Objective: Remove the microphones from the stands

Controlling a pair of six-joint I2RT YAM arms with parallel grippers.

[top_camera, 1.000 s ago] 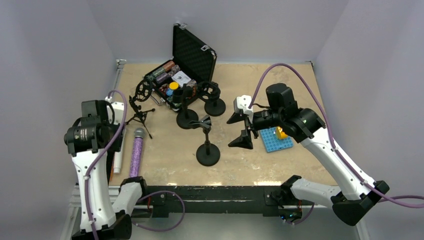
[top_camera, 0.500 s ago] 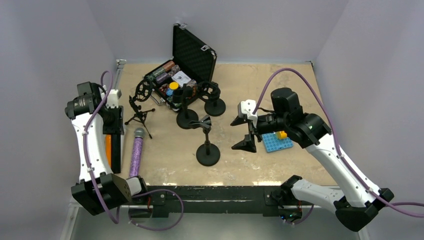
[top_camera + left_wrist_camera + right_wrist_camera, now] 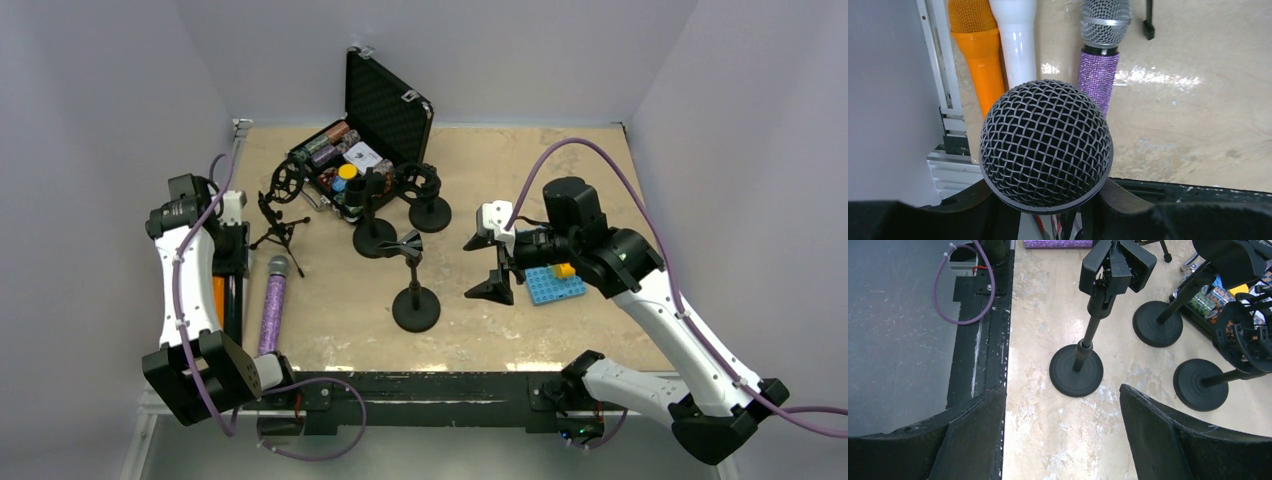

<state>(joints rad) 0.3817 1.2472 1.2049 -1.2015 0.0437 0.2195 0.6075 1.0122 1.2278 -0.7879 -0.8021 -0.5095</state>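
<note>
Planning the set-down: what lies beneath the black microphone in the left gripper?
An orange microphone, a white microphone and a purple microphone lie side by side; the black microphone itself hides whatever is directly below.

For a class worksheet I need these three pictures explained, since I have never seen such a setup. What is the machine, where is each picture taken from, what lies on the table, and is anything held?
Two robot arms are bolted at the near edge of a table. The wide picture looks down from above; the other two come from a camera on each wrist. The left gripper holds a black microphone. An orange microphone, a white microphone and a purple microphone lie on the table. The right gripper is open, facing an empty stand. An open case sits farther back.
</note>
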